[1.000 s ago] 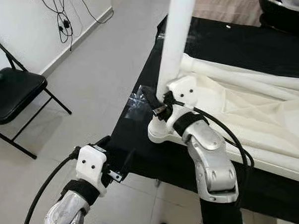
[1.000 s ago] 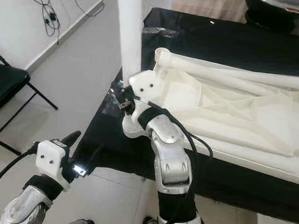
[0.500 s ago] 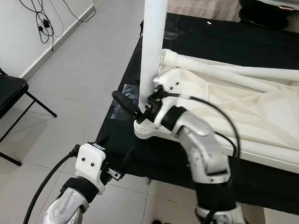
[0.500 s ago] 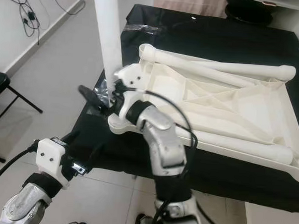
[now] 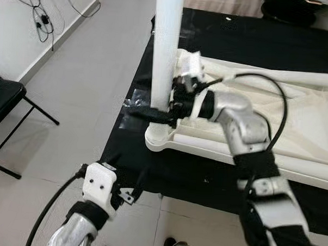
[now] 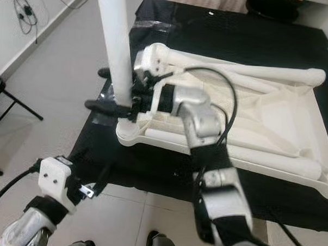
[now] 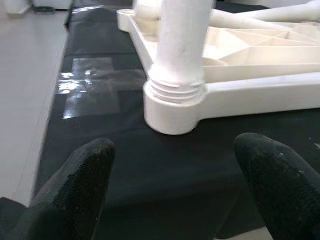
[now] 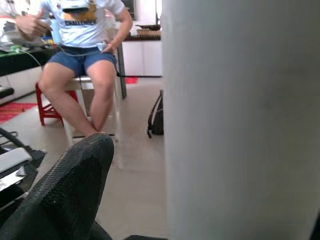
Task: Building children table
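A white children's table top [image 5: 271,155] lies upside down on a black-covered table [image 5: 238,44]. One white leg [image 5: 166,47] stands upright in its near left corner socket [image 5: 162,138]; the leg's threaded base [image 7: 175,90] sits in that socket. My right gripper [image 6: 100,89] reaches in from the table side, open, with one black finger [image 6: 102,105] in front of the leg and one behind it. In the right wrist view there is a gap between the finger [image 8: 75,185] and the leg [image 8: 240,120]. My left gripper [image 5: 126,169] hangs low before the table edge, open and holding nothing.
A black folding chair [image 5: 1,99] stands on the tiled floor at the left. Cables [image 5: 40,19] hang down the white wall. Three more white legs [image 6: 248,72] lie across the table top. A seated person [image 8: 85,65] and a red stool [image 8: 47,105] are beyond the leg.
My right arm has swung over the table top, and its fingers have gone from just above the socket to straddle the leg a little higher up. The left gripper has hardly moved. The camera has shifted.
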Motion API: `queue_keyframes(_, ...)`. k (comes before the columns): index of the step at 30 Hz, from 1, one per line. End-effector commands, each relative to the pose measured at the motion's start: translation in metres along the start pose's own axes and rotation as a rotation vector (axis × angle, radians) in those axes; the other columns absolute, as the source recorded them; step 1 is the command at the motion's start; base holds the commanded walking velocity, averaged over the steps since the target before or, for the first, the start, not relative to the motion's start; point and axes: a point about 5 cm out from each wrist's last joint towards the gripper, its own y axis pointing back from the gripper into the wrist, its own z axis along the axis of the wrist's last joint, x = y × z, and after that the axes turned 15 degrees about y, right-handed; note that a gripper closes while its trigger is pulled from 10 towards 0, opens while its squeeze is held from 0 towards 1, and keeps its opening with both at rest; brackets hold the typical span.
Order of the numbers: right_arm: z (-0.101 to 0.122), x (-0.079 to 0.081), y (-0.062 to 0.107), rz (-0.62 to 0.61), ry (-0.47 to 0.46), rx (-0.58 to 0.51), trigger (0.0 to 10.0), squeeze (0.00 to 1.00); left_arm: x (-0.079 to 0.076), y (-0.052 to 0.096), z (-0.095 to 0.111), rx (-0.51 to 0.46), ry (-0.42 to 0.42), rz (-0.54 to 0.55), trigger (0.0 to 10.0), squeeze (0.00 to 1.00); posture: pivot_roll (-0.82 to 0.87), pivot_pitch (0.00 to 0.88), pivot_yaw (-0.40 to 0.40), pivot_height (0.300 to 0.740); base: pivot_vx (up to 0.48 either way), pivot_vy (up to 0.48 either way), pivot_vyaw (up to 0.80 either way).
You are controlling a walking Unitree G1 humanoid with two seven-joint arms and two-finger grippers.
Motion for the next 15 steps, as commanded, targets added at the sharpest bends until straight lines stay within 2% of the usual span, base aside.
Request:
queue_keyframes(1,-0.001,0.002,-0.001,0.066,-0.018,-0.017,10.0,0.0,-0.004,0.004,0.0,0.012,0.006,-0.004,10.0,0.0,0.11,0.287,-0.083,0.74,0.0,0.0,0.0)
queue_keyframes(3,-0.004,0.0,0.002,0.122,-0.035,-0.016,10.0,0.0,-0.007,0.008,0.001,0.016,0.009,-0.004,10.0,0.0,0.12,0.296,-0.083,0.74,0.0,0.0,0.0)
queue_keyframes(4,-0.004,-0.001,0.003,0.144,-0.042,-0.018,3.5,0.0,-0.008,0.01,0.002,0.018,0.011,-0.005,10.0,0.0,0.12,0.303,-0.081,0.74,0.0,0.0,0.0)
queue_keyframes(6,-0.004,-0.001,0.004,0.157,-0.044,-0.019,3.5,0.0,-0.008,0.01,0.002,0.019,0.011,-0.005,10.0,0.0,0.12,0.306,-0.08,0.74,0.0,0.0,0.0)
queue_keyframes(7,-0.004,-0.001,0.005,0.177,-0.054,-0.029,0.0,0.0,-0.009,0.011,0.002,0.02,0.014,-0.006,10.0,0.0,0.12,0.316,-0.078,0.74,0.0,0.0,0.0)
queue_keyframes(15,-0.008,-0.006,0.013,0.232,-0.071,-0.029,0.0,0.0,-0.011,0.016,0.005,0.028,0.02,-0.005,10.0,0.0,0.12,0.33,-0.074,0.74,0.0,0.0,0.0)
